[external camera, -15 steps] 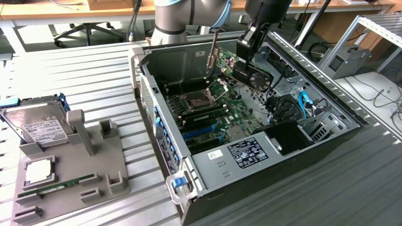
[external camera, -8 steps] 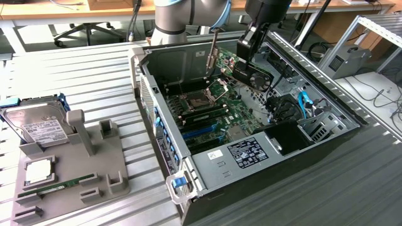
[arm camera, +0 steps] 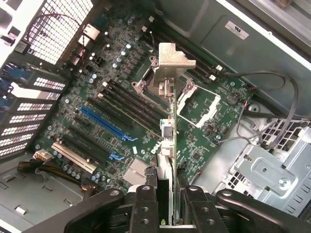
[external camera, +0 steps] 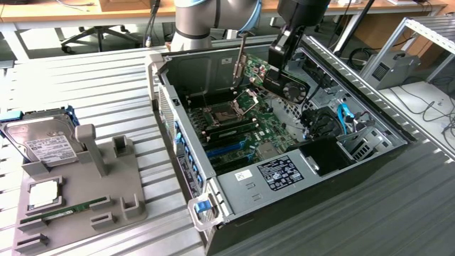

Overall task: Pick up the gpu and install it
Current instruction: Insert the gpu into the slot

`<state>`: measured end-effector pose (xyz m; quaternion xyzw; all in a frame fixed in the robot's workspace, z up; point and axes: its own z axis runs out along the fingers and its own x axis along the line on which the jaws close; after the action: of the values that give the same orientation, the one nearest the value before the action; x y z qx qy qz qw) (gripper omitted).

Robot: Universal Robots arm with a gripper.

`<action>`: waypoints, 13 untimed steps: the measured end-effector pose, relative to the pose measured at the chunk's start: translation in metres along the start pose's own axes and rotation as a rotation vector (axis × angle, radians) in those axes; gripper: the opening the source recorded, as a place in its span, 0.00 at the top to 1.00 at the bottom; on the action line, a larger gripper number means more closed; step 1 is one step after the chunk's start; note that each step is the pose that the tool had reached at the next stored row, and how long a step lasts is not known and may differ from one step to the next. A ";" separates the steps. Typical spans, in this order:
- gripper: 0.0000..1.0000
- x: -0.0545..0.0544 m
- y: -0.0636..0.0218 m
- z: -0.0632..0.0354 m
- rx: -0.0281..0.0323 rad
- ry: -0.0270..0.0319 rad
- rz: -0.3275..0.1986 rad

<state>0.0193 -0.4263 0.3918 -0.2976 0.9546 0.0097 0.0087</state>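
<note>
Gripper (external camera: 283,52) is pinching the gpu (external camera: 283,81) by one long edge, fingers (arm camera: 146,204) pressing both faces. Card is hanging tilted inside the open computer case (external camera: 165,96), over the motherboard (arm camera: 97,87), silver bracket (arm camera: 172,58) leading. Black sticker (external camera: 279,173) on the case, white sticker (arm camera: 236,30), and hard drive (external camera: 42,141) label: print too small to read.

- Arm (external camera: 193,21): thick silver-grey cylindrical segments, bluish-grey cap on one joint.
- End effector (arm camera: 170,206): matte black, two blocky fingers (arm camera: 146,208) with round recessed screw holes.
</note>
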 end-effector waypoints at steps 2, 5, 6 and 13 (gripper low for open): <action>0.74 0.000 0.0000 0.0000 -0.0002 0.0001 -0.007; 0.74 0.000 0.0000 0.0000 -0.0004 0.0002 -0.017; 0.74 0.000 0.0000 0.0000 -0.0005 0.0002 -0.020; 0.74 0.000 0.0000 0.0000 -0.0009 0.0006 -0.042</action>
<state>0.0193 -0.4263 0.3918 -0.3176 0.9481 0.0099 0.0085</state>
